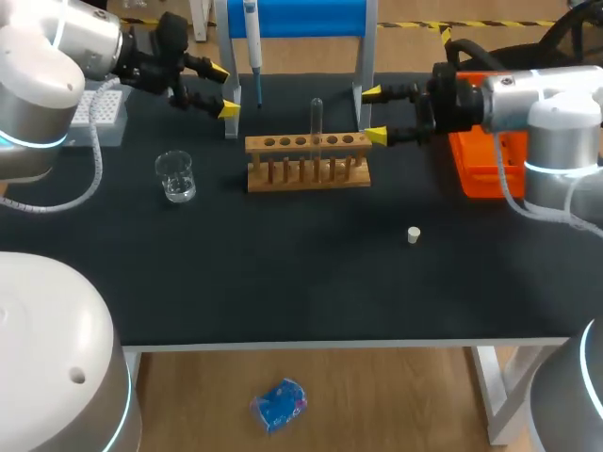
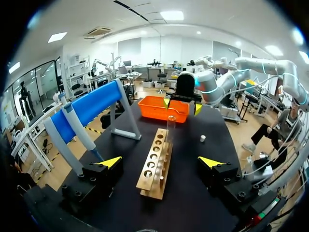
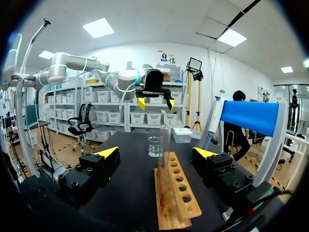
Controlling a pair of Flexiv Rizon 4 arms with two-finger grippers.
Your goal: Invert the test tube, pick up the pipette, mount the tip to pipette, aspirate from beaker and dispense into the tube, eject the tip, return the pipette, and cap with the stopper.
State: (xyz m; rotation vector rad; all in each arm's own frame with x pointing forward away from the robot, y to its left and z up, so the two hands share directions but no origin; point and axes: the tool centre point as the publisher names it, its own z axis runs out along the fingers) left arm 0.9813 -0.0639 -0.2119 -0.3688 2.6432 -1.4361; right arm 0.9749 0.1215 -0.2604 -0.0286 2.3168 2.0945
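Note:
A clear test tube (image 1: 317, 118) stands upside down in a wooden rack (image 1: 306, 160) at the table's middle back. My left gripper (image 1: 224, 90) hovers open to the rack's left, and my right gripper (image 1: 374, 114) is open just off the rack's right end; both are empty. A pipette (image 1: 252, 42) hangs on the blue stand (image 1: 297, 17) behind. The glass beaker (image 1: 176, 176) is left of the rack, the small white stopper (image 1: 413, 234) lies front right. From the left wrist, the rack (image 2: 155, 164) and tube (image 2: 170, 128) lie ahead of the open gripper (image 2: 160, 162). From the right wrist, the gripper (image 3: 156, 152) faces the rack (image 3: 176, 193) and beaker (image 3: 155, 146).
A tip box (image 1: 99, 113) sits at the back left under my left arm. An orange bin (image 1: 485, 160) stands at the right under my right arm. The stand's legs (image 1: 362, 66) flank the rack's back.

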